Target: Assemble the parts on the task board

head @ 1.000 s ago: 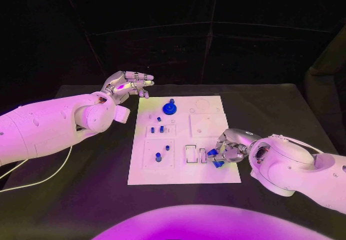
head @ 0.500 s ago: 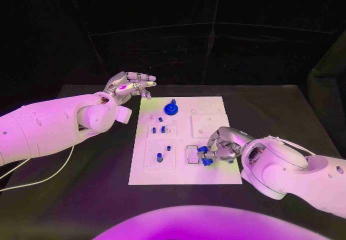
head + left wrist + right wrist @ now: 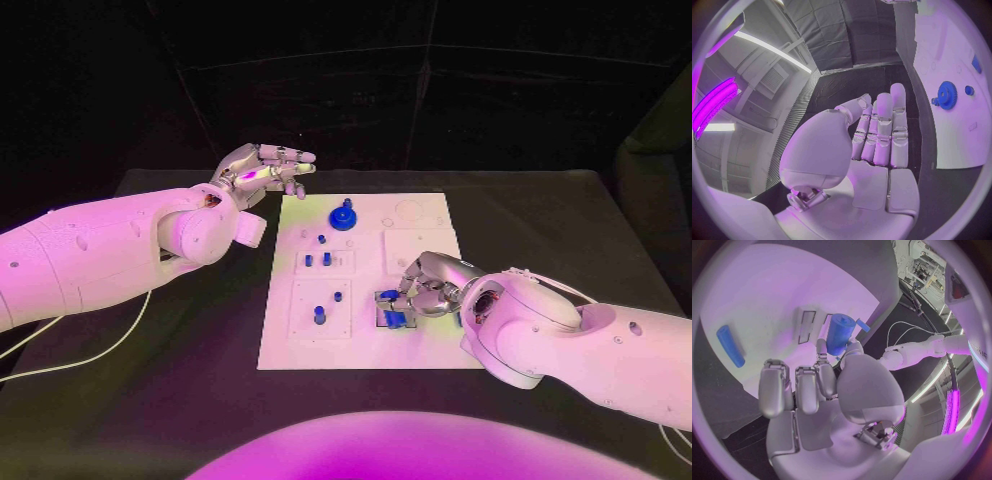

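over the task board [image 3: 418, 345] the right hand [image 3: 427, 287] pinches a blue part [image 3: 839, 334], seemingly lining it up with the slots [image 3: 808, 326], while the left hand [image 3: 264, 168] waits empty, fingers straight.

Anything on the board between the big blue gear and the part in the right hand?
No. In the head view, small blue pegs stand on the board to the left, not between the gear and the part the right hand holds.

White flat task board [image 3: 421, 349] on black table [image 3: 577, 220]; small blue cylindrical parts [image 3: 325, 259]; blue toothed gear [image 3: 947, 93]; silver many-fingered hands [image 3: 264, 170] on white arms [image 3: 101, 255].
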